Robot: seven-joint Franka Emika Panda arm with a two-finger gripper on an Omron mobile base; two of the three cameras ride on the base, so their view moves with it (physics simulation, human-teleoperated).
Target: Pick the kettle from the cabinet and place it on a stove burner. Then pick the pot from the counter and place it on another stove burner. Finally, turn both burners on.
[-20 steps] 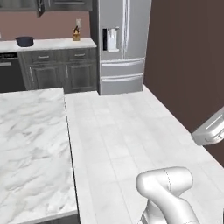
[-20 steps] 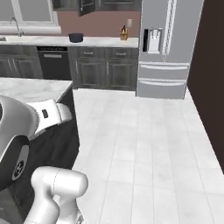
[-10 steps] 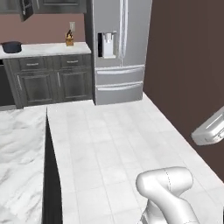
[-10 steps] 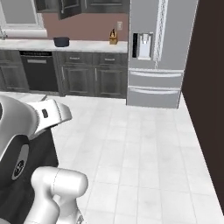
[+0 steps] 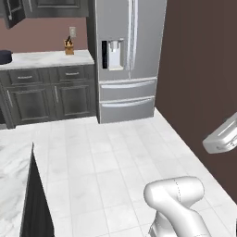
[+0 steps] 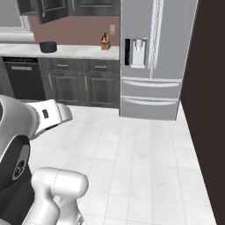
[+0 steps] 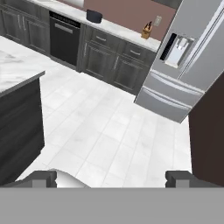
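The dark round pot (image 6: 48, 46) sits on the white marble counter (image 6: 83, 52) against the far wall, across the tiled floor from me. It also shows at the left edge (image 5: 3, 56) and at the top of the hand view (image 7: 94, 16). My gripper (image 7: 112, 178) is open, its fingertips (image 7: 43, 177) wide apart with nothing between them, aimed across the floor and far from the pot. Dark wall cabinets (image 6: 66, 9) hang above the counter, one with a door swung out. The kettle and the stove burners are out of view.
A steel fridge (image 5: 129, 55) stands right of the counter, against a dark brown wall (image 5: 199, 69). A knife block (image 6: 104, 42) sits at the counter's right end and a dishwasher (image 6: 24, 77) under its left. A marble-topped island (image 5: 11, 185) lies close on my left.
The whole picture has shifted because the base has moved: the fridge and far counter loom larger and the island has slid off to the left. The gripper has stayed open.
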